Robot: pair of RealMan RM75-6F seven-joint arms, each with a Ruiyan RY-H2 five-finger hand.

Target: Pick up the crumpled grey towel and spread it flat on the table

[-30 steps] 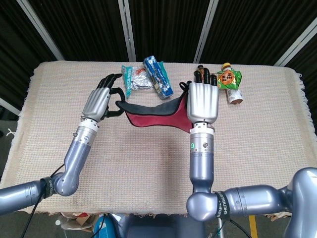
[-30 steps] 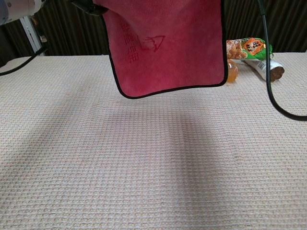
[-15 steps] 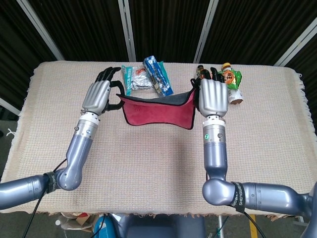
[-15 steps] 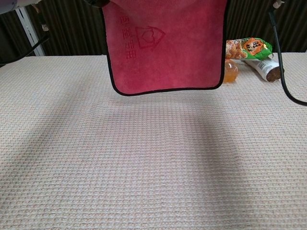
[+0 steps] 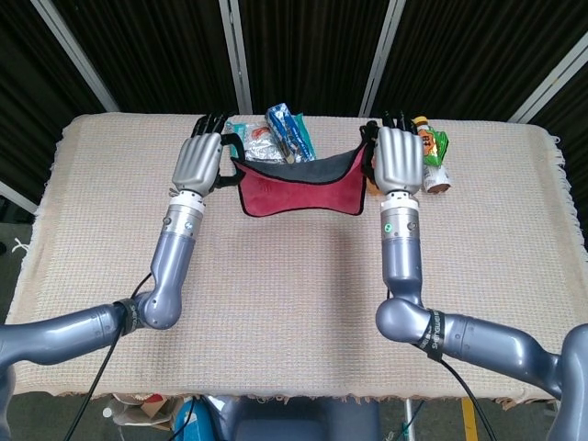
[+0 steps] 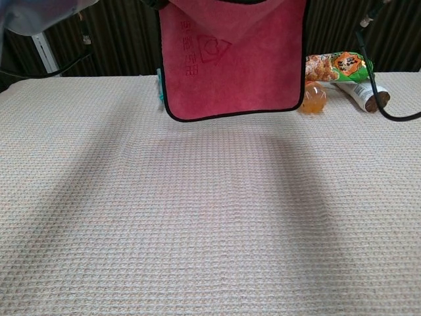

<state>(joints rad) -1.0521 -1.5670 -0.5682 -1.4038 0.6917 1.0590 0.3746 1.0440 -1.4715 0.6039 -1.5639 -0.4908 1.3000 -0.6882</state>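
Hanging between the two raised hands, the towel (image 5: 299, 188) is stretched by its upper corners above the far middle of the bench (image 5: 276, 303); it shows red with a dark border on one face and grey on the other. The left hand (image 5: 200, 163) has its fingers (image 5: 209, 122) clamped on the towel's left corner, and the right hand (image 5: 398, 161) has its fingers clamped on the right corner, both palms turned downward. In the chest view the towel (image 6: 233, 62) hangs upright as a nearly square sheet with a faint embossed mark, its lower edge clear of the woven bench cover (image 6: 197, 217), and a shadow lies on the cover beneath it. Behind the towel lie blue-and-white snack packets (image 5: 276, 138). Just beside the right hand are a green snack bag (image 6: 339, 66), a small orange bottle (image 6: 314, 97) and a tube (image 6: 365, 93), all resting on the bench.
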